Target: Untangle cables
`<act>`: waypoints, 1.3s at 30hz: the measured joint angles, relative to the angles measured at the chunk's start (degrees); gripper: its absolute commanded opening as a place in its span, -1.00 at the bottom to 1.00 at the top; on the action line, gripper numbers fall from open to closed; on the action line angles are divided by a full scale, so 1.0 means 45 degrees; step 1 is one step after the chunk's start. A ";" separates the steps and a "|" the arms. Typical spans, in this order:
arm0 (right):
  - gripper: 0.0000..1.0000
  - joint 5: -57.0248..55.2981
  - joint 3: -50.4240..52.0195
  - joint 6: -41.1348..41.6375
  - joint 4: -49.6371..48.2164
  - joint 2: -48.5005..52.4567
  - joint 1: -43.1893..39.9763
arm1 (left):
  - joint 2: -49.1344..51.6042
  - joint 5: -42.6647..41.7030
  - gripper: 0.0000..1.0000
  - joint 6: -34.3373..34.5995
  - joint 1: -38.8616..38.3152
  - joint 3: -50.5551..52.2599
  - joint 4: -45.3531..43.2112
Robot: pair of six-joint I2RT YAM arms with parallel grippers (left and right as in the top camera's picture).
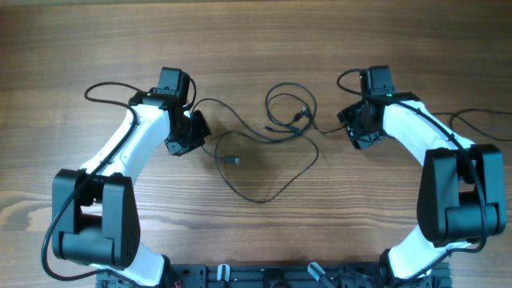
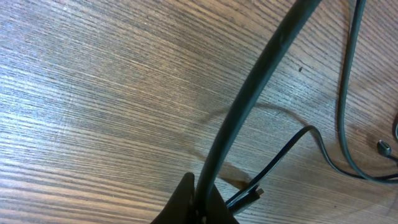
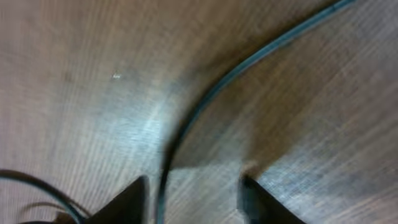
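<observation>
Thin black cables (image 1: 272,134) lie tangled mid-table in the overhead view: small loops (image 1: 290,102) at the top and a wide loop (image 1: 260,199) below, with a plug end (image 1: 233,161) inside. My left gripper (image 1: 190,134) is at their left end. In the left wrist view it (image 2: 202,200) is shut on a cable (image 2: 249,93) that rises up and right; a second plug (image 2: 252,193) lies beside the jaws. My right gripper (image 1: 358,126) is at the right end. In the right wrist view it (image 3: 194,190) is open, with a cable (image 3: 205,99) running between the fingers near the left one.
The table is bare wood (image 1: 256,48). Thicker black arm wires (image 1: 108,86) arc behind the left arm and beside the right arm (image 1: 480,116). Another cable strand (image 2: 343,106) and a small silvery tip (image 2: 384,147) lie to the right in the left wrist view.
</observation>
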State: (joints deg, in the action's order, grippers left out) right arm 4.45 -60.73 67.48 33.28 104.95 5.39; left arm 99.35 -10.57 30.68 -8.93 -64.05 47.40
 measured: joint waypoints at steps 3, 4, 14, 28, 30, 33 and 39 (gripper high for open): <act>-0.91 0.0010 0.0160 0.0243 -0.0019 0.0000 0.0024 | 0.0000 0.0000 -0.92 0.0000 0.0000 0.0000 0.0000; -0.91 0.0049 0.0160 0.0185 -0.0029 0.0000 0.0024 | 0.0000 0.0000 -0.92 0.0000 0.0000 0.0000 0.0000; -0.91 0.0991 -0.0763 -0.5197 0.2064 -0.0272 -0.0355 | 0.0000 0.0000 -0.92 0.0000 0.0000 0.0000 0.0010; 0.34 -0.0889 -0.5022 -0.7708 0.4653 -0.4376 -0.7339 | 0.0000 0.0000 -0.92 0.0000 0.0000 0.0000 0.0325; 0.58 -0.1258 -0.5013 -0.7732 0.5066 -0.4265 -0.8145 | 0.0000 0.0000 -0.92 0.0000 0.0000 0.0000 0.0325; 0.78 -0.1656 -0.5013 -0.7747 0.5605 -0.3895 -0.9141 | 0.0000 0.0000 -0.92 0.0000 0.0000 0.0000 0.0325; 0.99 -0.0418 -0.4988 -0.8335 0.6105 -0.3118 -0.9282 | 0.0000 0.0000 -0.91 0.0000 0.0000 0.0000 0.0325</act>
State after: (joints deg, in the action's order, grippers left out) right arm 2.57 -83.18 29.98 60.75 90.91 -36.38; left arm 99.35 -10.57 30.68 -8.93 -64.05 48.86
